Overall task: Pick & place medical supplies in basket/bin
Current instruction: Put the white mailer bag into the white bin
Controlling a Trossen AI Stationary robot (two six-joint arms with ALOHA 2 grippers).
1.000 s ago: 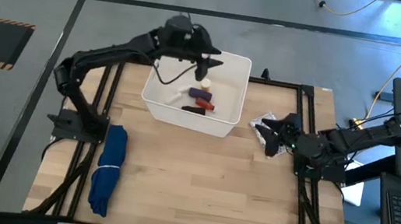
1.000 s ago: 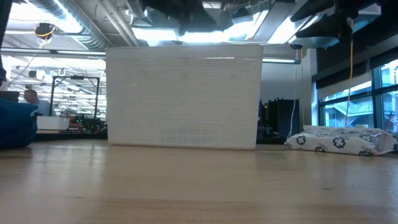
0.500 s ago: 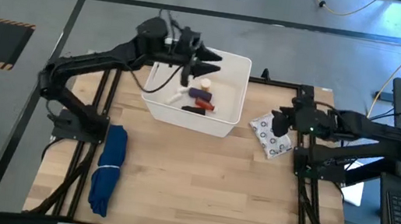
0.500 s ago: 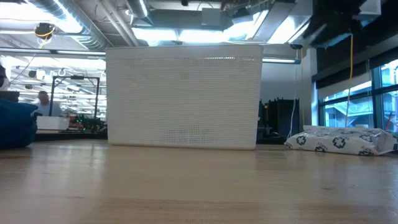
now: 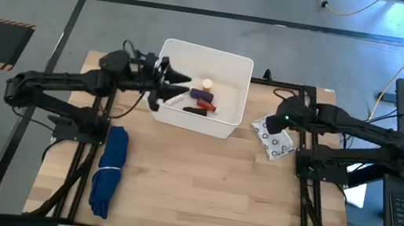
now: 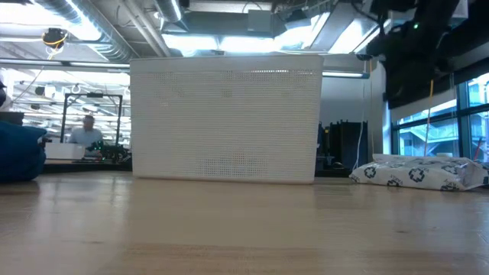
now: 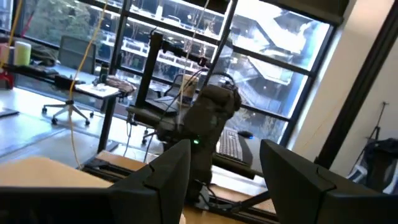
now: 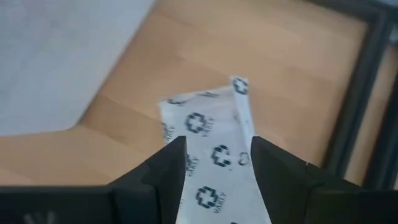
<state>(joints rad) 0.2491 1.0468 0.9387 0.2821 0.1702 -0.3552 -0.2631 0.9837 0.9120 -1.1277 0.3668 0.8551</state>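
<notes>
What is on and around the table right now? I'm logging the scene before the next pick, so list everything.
Tub: one, white, far middle of the table.
Items in the tub: white-capped vial, purple oblong, red tube, black oblong piece.
Packet: one, white with dark cross marks, flat on the table right of the tub.
Cloth: one, blue, long and folded, near left of the table.
Person: one, in the room behind the table.
Left gripper: open, at the tub's left rim.
Right gripper: open, above the packet.
</notes>
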